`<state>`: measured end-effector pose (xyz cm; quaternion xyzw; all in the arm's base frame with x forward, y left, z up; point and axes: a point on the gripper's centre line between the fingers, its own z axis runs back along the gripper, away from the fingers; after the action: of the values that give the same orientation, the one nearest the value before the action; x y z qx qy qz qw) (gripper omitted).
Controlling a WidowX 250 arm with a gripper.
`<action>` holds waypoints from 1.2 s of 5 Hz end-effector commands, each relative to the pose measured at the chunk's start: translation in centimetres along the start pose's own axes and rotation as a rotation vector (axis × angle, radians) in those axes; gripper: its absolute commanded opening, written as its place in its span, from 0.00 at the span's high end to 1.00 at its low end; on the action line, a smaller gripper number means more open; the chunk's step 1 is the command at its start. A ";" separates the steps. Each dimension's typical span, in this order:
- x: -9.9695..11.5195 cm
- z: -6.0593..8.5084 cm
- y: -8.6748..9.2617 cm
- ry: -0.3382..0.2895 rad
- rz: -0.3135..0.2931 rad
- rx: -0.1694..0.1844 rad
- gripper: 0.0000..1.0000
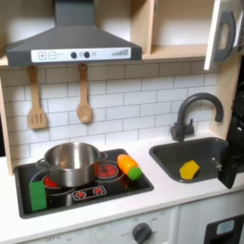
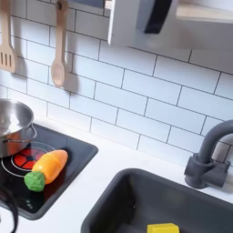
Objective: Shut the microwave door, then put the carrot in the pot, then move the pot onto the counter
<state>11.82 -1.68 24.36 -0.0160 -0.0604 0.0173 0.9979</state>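
Note:
The shiny steel pot (image 1: 71, 162) stands on the back left burner of the black hob, and its edge shows at the second exterior view's left (image 2: 11, 127). The orange carrot (image 1: 129, 167) with its green end lies on the hob's right part, beside the pot and apart from it (image 2: 47, 167). High at the first exterior view's right, the microwave door (image 1: 225, 33) hangs swung open; it sits at the top in the second exterior view (image 2: 136, 23). My gripper (image 1: 232, 164) is a dark shape at the first exterior view's right edge, over the sink's right side. Its fingers are unclear.
A green block (image 1: 38, 195) stands on the hob's front left. A yellow wedge (image 1: 190, 170) lies in the dark sink (image 1: 205, 157), with a grey faucet (image 1: 195, 110) behind. White counter (image 2: 109, 168) runs between hob and sink. Wooden spoons (image 1: 84, 100) hang on the tiled wall.

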 end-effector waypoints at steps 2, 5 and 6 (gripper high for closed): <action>0.8 -0.4 0.0 0.005 0.012 -0.004 0.00; 4.2 -0.3 1.0 -0.011 0.098 0.020 0.00; 5.0 -0.2 1.6 -0.017 0.129 0.028 0.00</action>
<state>16.73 0.06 24.73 -0.0072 -0.0671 0.0806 0.9945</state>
